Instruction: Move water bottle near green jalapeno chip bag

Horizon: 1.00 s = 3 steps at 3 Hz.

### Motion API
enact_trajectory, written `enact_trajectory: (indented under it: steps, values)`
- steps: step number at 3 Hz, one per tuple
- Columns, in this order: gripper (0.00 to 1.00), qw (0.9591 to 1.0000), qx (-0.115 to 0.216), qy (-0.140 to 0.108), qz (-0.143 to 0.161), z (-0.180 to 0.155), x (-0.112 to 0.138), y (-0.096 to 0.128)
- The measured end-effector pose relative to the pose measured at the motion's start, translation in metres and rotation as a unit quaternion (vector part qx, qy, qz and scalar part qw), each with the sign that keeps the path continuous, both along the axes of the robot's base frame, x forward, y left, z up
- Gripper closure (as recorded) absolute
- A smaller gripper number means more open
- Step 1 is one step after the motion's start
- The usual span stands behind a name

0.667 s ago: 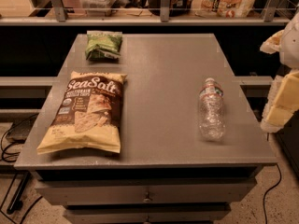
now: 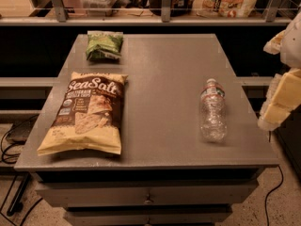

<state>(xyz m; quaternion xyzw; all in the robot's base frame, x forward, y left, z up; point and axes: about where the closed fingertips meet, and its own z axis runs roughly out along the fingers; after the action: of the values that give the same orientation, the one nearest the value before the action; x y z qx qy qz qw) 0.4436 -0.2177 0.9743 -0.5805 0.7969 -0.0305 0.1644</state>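
The water bottle [image 2: 212, 111] lies on its side on the right part of the grey table [image 2: 164, 69], cap pointing away from me. The green jalapeno chip bag [image 2: 104, 45] lies at the table's far left corner. My gripper [image 2: 280, 98] is at the right edge of the camera view, off the table's right side and to the right of the bottle, not touching it. Only pale yellowish parts of it show.
A large tan-and-brown "Sea Salt" chip bag [image 2: 87, 114] lies on the left half of the table. A shelf with jars and packets [image 2: 225, 1] runs behind the table. Drawers [image 2: 148, 199] sit below the table's front edge. Cables [image 2: 11, 145] lie on the floor at left.
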Motion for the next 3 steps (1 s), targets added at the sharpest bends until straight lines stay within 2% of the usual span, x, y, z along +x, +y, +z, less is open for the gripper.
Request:
enact_trajectory:
  steps: [1,2,3]
  values:
    - [0.0,0.9966,0.054,0.002,-0.062,-0.012,0.007,0.007]
    - [0.0,0.9847,0.112,0.002,-0.133,-0.023,0.018,0.025]
    - [0.0,0.9772,0.126,0.004,-0.171,-0.02,0.02,0.026]
